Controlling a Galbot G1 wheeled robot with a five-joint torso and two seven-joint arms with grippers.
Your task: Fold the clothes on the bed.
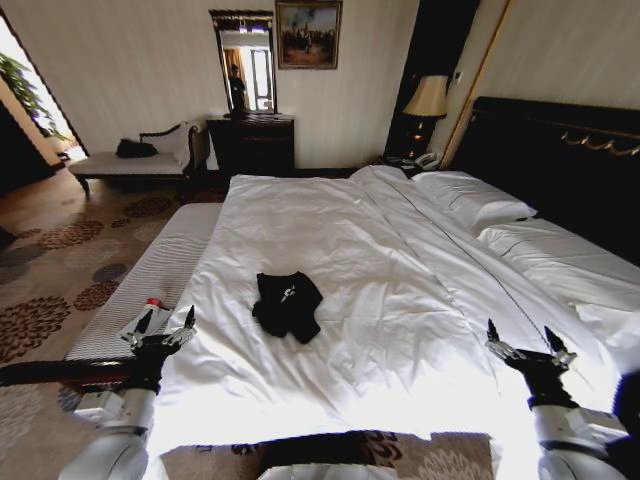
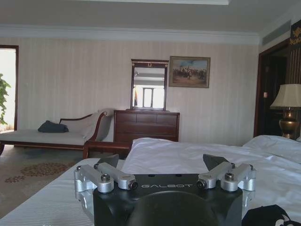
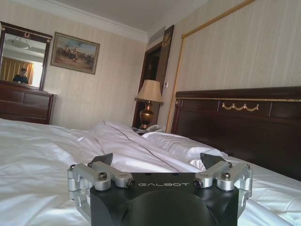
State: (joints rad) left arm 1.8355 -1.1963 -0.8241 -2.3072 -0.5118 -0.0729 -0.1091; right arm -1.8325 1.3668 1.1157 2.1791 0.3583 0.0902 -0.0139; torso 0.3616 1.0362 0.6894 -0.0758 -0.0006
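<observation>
The clothes (image 1: 287, 304), a crumpled black T-shirt with a bit of white lettering, lie in a heap on the white duvet of the bed (image 1: 400, 260), a little left of centre; a corner of them (image 2: 268, 216) also shows in the left wrist view. My left gripper (image 1: 163, 323) hovers open over the bed's near-left edge, to the left of the shirt, holding nothing. My right gripper (image 1: 529, 337) is open over the near-right part of the duvet, far right of the shirt. In the wrist views the left gripper (image 2: 162, 161) and right gripper (image 3: 157, 160) each have spread, empty fingers.
A grey striped bench (image 1: 150, 280) runs along the bed's left side with a small red-and-white packet (image 1: 148, 316) on it. Pillows (image 1: 480, 200) and a dark headboard (image 1: 560, 160) stand on the right. A dresser (image 1: 250, 143), chaise (image 1: 135, 160) and lamp (image 1: 428, 100) line the far wall.
</observation>
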